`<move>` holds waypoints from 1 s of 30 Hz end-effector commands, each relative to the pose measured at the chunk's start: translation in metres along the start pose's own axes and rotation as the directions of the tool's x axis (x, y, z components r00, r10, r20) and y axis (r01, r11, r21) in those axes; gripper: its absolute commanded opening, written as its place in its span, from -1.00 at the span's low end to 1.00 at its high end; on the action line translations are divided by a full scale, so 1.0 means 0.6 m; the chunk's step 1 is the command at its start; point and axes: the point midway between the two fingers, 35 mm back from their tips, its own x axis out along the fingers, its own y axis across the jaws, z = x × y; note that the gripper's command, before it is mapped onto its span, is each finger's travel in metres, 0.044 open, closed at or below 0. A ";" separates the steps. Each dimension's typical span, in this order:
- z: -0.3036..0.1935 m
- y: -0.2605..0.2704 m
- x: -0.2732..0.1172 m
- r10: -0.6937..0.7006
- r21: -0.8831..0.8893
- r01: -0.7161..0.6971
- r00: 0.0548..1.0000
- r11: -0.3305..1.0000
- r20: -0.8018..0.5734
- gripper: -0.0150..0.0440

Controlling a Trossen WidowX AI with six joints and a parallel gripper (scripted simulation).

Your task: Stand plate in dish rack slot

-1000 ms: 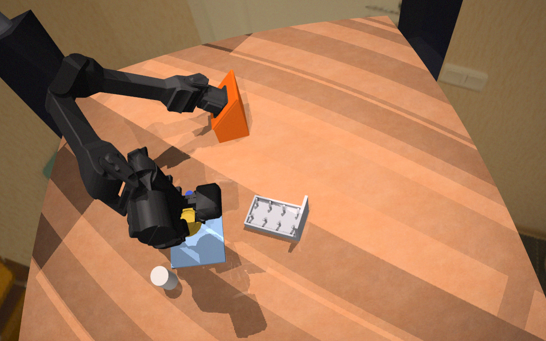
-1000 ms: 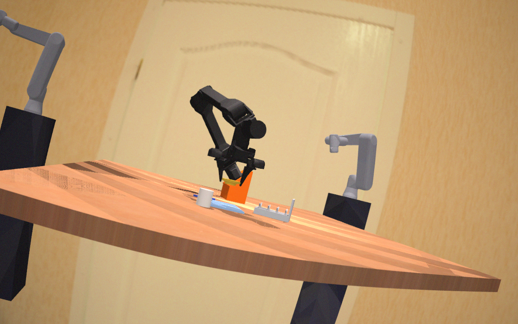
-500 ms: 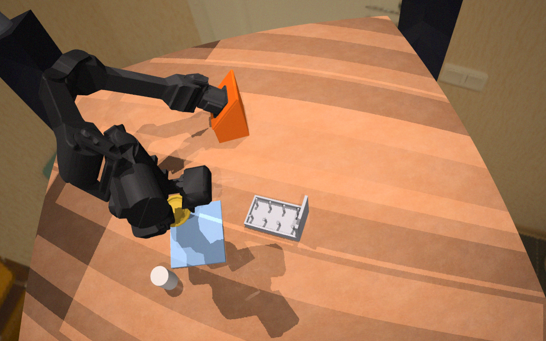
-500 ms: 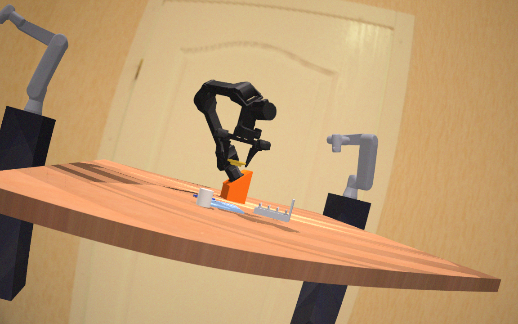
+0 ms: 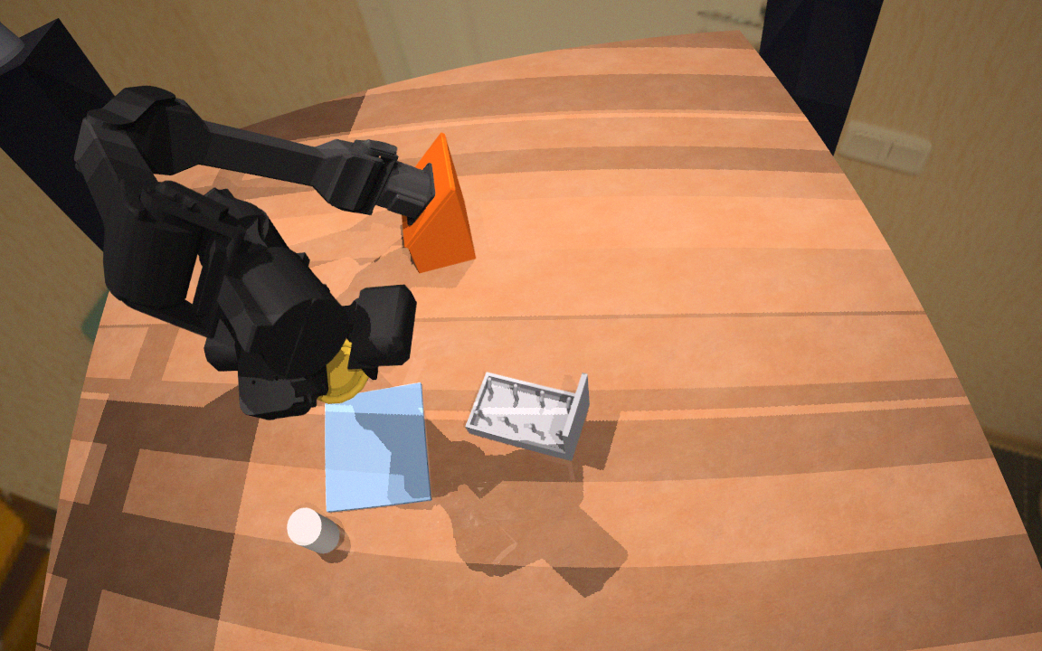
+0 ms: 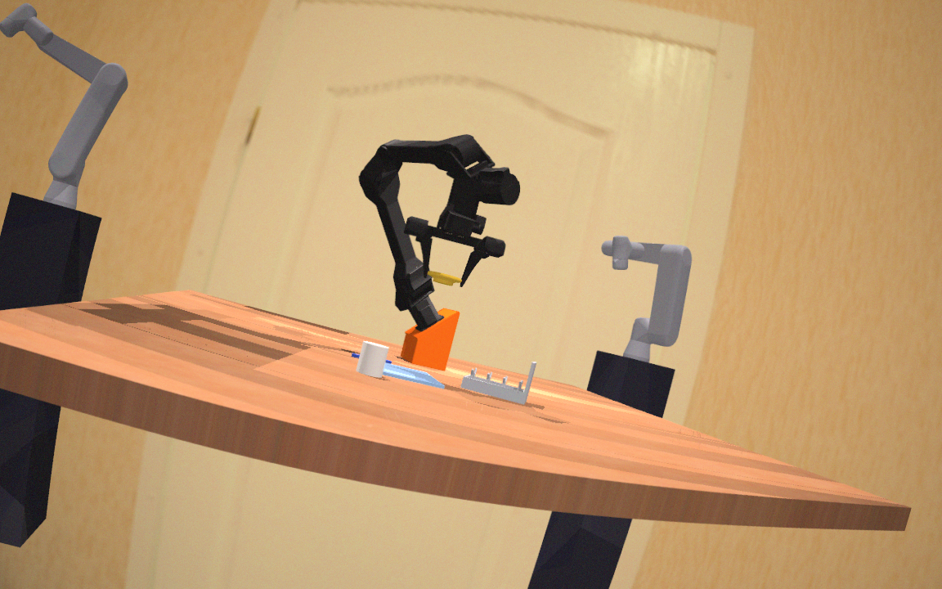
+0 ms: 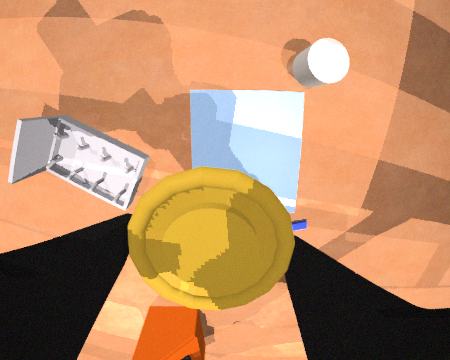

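The yellow plate (image 5: 346, 379) (image 6: 445, 278) (image 7: 210, 245) is held roughly flat, high above the table, between the two fingers of my gripper (image 6: 445, 280) (image 7: 211, 235). The gripper is shut on the plate's opposite edges. In the top view the gripper body hides part of the plate. The grey dish rack (image 5: 526, 448) (image 6: 492, 389) (image 7: 32, 150) stands on the table, to the right of the gripper in the top view. It has two rows of short pegs and a tall wall at one end. No plate is in its slots.
A light blue square mat (image 5: 355, 477) (image 6: 415, 375) (image 7: 270, 145) lies below the plate. A white cylinder (image 5: 312, 530) (image 6: 372, 358) (image 7: 325, 62) stands beside the mat. A blue thing (image 7: 299, 225) lies near the mat. The orange wedge (image 5: 448, 226) (image 6: 434, 343) (image 7: 170, 330) is at the arm's base.
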 end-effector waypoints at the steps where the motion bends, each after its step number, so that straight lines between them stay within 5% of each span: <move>1: -0.034 0.040 0.001 0.000 0.089 0.000 1.000 0.996 -0.007 -0.49; 12: -0.101 0.095 0.004 -0.006 0.301 0.009 1.000 0.954 -0.008 -0.49; 30: -0.120 0.132 0.079 0.235 0.054 -0.229 0.950 0.972 -0.204 -0.49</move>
